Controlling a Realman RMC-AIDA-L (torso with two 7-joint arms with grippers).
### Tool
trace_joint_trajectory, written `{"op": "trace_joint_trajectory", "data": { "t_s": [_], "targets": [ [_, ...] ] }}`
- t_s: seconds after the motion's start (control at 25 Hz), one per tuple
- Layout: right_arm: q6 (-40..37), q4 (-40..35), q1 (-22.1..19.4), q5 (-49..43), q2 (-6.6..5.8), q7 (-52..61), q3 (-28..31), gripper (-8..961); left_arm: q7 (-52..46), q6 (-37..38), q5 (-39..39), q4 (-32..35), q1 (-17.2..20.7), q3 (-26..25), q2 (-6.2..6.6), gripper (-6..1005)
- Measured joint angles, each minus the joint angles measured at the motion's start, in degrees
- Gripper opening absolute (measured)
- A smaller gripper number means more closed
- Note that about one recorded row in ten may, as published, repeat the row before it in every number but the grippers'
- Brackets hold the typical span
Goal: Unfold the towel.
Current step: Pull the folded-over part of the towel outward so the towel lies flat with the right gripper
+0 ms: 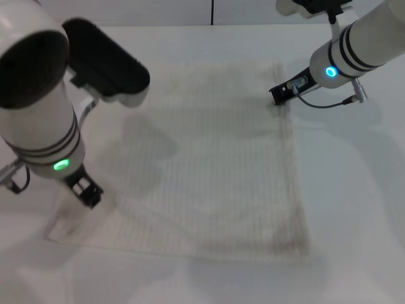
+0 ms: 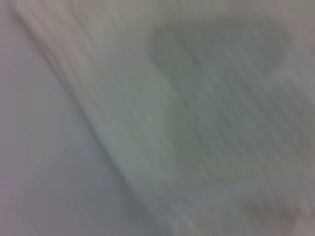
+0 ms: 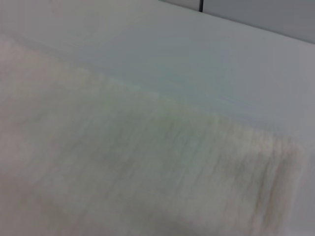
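Left gripper [image 1: 88,192] moving above towel [image 1: 209,158] near-left corner, right gripper [image 1: 280,94] at far-right edge; finger states unclear | towel lying nearly flat | advice: pulling corners outward evenly, low over table [image 1: 354,209].

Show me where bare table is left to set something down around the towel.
Bare table runs right of the towel, along its near edge, and beyond its far edge. Crowded spots: the towel's near left corner under the left gripper, and its far right corner at the right gripper.
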Motion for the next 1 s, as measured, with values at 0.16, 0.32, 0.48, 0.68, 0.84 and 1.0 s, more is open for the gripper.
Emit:
{"op": "trace_joint_trajectory", "data": {
  "t_s": [0.16,0.32,0.48,0.68,0.84,1.0],
  "targets": [
    [0.0,0.0,0.0,0.0,0.0,0.0,0.0,-1,0.5,4.2,0.0,1.5,-0.9,-1.8,-0.24,549],
    [0.0,0.0,-0.1,0.0,0.0,0.0,0.0,-1,0.8,10.0,0.0,7.8,-1.7,-2.8,-0.78,550],
    [0.0,0.0,-0.1,0.0,0.0,0.0,0.0,-1,0.9,9.9,0.0,10.4,-2.0,-2.9,-0.78,550],
    [0.0,0.0,-0.2,0.0,0.0,0.0,0.1,-2,0.7,7.0,0.0,10.5,-1.9,-2.2,-0.47,551],
    [0.2,0.0,-0.1,0.0,0.0,0.0,0.1,-2,-0.4,2.6,0.0,9.7,-1.9,0.2,0.03,552],
    [0.2,0.0,0.1,0.0,0.0,0.0,0.1,-2,-0.6,2.5,0.0,8.9,-2.2,0.6,0.34,552]
  ]
}}
